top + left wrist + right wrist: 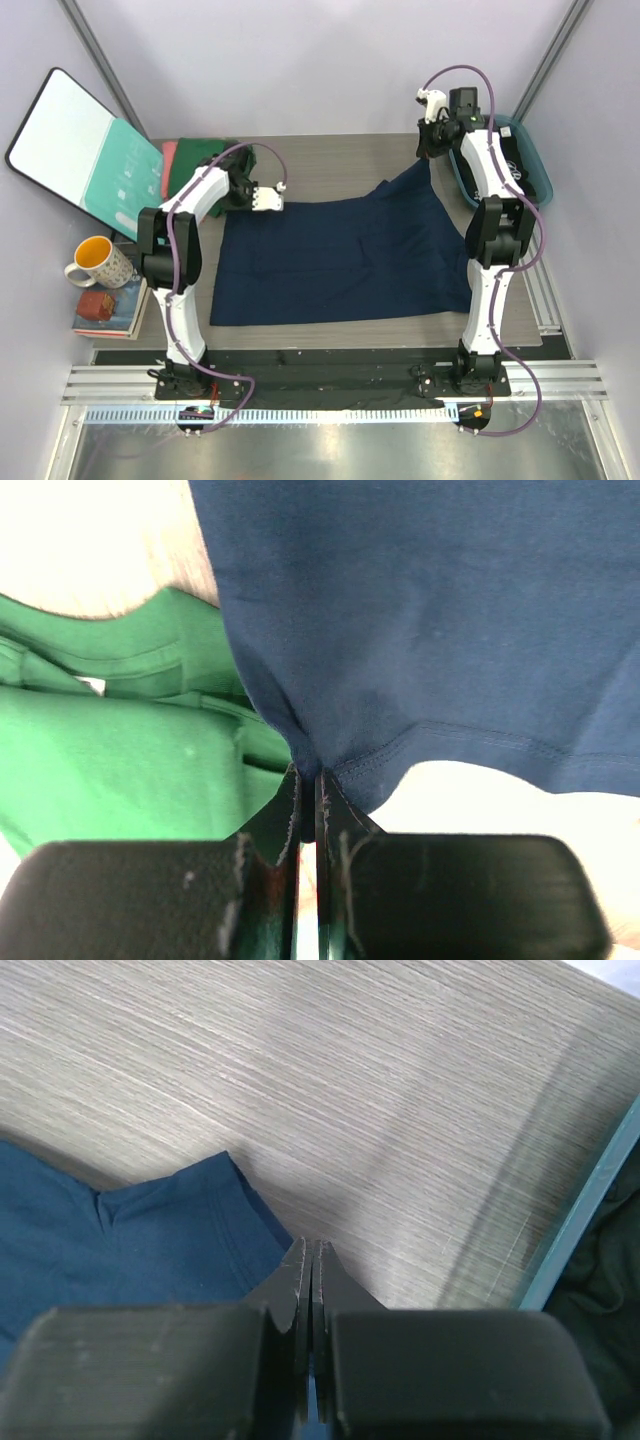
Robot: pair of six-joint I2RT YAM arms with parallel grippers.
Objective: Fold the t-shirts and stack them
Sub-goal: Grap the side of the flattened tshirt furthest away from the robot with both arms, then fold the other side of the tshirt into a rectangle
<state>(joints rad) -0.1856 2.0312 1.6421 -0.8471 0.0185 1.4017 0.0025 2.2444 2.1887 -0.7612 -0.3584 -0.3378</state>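
From the overhead camera, I have the navy shirt [345, 255] spread flat across the middle of the table [330, 160]. Its corner at 1 o'clock is pulled up off the wood into a peak.

The left gripper [268, 198] sits at the shirt's 10 o'clock corner. On its wrist camera, the left gripper [308, 780] has both fingers pressed together on the stitched hem of the navy shirt [430, 620], with the cloth bunching where it enters the pinch.

The right gripper [430, 150] holds the raised peak at 1 o'clock. On its wrist view, the right gripper [311, 1250] has its fingers together with a sliver of blue between them (so it is clamped on cloth). The rest of the navy shirt [130, 1240] trails off towards 9 o'clock over the table [300, 1080].

A folded green shirt [212, 150] lies at 11 o'clock, close beside the left gripper, and the edge of a pink shirt [168, 155] shows at its 9 o'clock side. A teal bin [540, 170] at 2 o'clock holds a black shirt [520, 165].

Off the table at 9 o'clock are a board [75, 150], 1 mug [95, 262] and some books [108, 308].
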